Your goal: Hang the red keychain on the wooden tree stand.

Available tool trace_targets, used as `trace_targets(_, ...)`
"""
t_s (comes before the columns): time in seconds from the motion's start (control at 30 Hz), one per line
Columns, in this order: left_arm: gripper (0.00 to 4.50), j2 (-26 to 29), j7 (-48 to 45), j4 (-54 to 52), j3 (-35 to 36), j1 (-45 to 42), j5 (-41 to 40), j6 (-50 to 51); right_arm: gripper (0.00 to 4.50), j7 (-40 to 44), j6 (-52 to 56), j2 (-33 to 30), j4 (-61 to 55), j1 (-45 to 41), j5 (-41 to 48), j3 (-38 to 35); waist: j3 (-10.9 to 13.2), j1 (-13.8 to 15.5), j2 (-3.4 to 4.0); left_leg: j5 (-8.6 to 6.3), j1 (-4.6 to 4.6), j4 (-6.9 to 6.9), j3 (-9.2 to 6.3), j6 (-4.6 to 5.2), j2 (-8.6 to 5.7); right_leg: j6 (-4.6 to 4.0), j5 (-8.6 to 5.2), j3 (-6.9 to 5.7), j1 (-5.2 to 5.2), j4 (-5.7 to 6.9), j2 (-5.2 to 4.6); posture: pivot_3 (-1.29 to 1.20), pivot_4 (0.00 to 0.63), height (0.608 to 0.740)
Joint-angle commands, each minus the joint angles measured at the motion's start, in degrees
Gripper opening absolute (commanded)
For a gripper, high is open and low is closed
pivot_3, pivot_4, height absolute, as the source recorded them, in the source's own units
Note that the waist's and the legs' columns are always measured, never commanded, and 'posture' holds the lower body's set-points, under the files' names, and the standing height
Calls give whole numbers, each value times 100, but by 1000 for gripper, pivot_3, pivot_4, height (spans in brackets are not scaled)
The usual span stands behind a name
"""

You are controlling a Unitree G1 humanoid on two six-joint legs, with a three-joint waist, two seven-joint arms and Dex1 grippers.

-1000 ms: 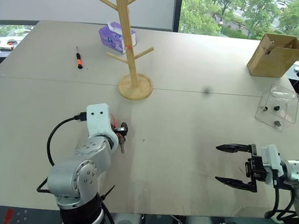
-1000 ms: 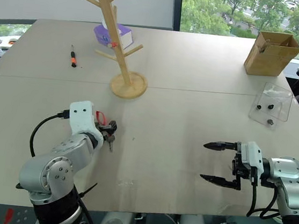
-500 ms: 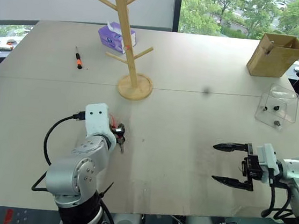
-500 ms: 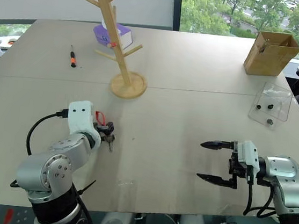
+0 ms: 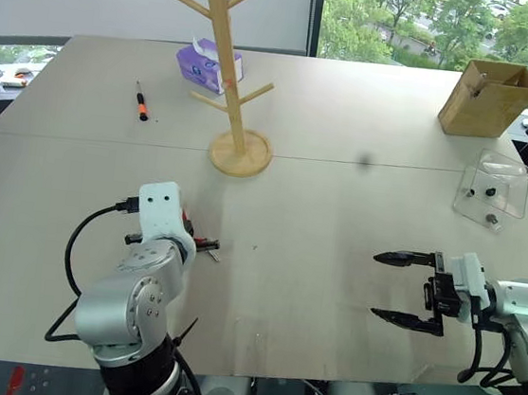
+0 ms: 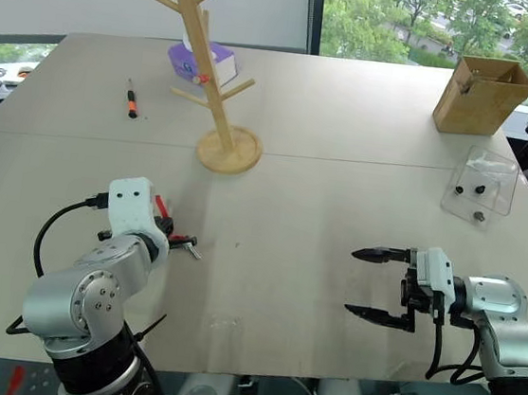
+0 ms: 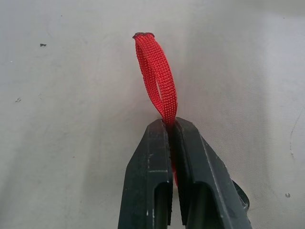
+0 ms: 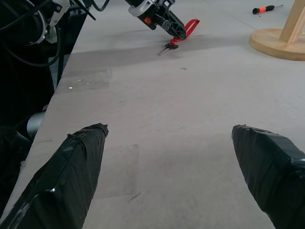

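The red keychain [image 7: 157,71] lies on the table in front of me on the left, its thin red strap loop standing up from the surface. My left gripper [image 7: 170,126] is shut on the strap's lower end, low over the table [image 5: 203,242]. The small grey key [image 8: 167,47] rests on the table just beneath the fingers. The wooden tree stand [image 5: 231,70] stands upright farther back on its round base [image 5: 240,152], well apart from the gripper. My right gripper [image 5: 406,288] hovers open near the front right of the table, holding nothing.
An orange-and-black screwdriver [image 5: 140,102] lies left of the stand. A purple tissue pack [image 5: 208,64] sits behind the stand. A cardboard box [image 5: 488,97] and a clear plastic container [image 5: 492,190] stand at the far right.
My left gripper's fingers have closed together onto the red strap. The right gripper has stayed open in the same place.
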Motion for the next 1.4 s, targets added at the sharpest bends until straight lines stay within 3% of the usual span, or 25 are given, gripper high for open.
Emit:
trace_targets(0.03,103,-282,-256,-73,132,-17,-85,0,4500,-139,202,-48,-412,-249,208,-150,0,-1,1,0,0,0,0,0,0,0,0,0,0,0,0,0,150,740)
trace_targets(0.1,103,-294,-412,-166,108,36,-155,-287,4500,-306,441,-64,-547,-506,322,-221,0,0,0,0,0,0,0,0,0,0,0,0,0,0,-1,0,150,740)
trace_targets(0.37,103,968,-695,-215,-947,996,327,-2727,4500,-1197,1759,-110,-802,-2127,953,-540,5,25,-9,0,-7,-10,-3,0,7,-24,8,7,-8,-3,-12,0,150,740)
trace_targets(0.5,103,1906,-615,-157,-1612,1341,1218,-4043,4500,-1362,2478,-300,-775,-2815,1257,-641,10,3,-9,-1,-16,-11,5,3,-2,-25,8,11,-13,-7,-25,0,150,740)
trace_targets(0.6,103,2367,-513,127,-1714,1204,1733,-4949,4500,-1354,2577,-287,-558,-3279,1154,-547,9,0,-10,-2,-12,-11,7,4,0,-31,8,9,-14,-8,-27,0,150,740)
trace_targets(1.0,103,2191,-551,603,-2222,111,2691,-5641,4500,-833,2256,-63,214,-3897,731,-349,10,-1,-10,-8,-15,-18,21,16,1,-10,24,1,-16,-14,-22,0,150,740)
trace_targets(1.4,103,2031,-804,824,-2371,-318,3186,-5763,4500,-607,2265,-36,331,-3934,691,-376,10,-2,-10,-7,-12,-19,21,16,2,-8,24,-1,-16,-12,-19,0,150,740)
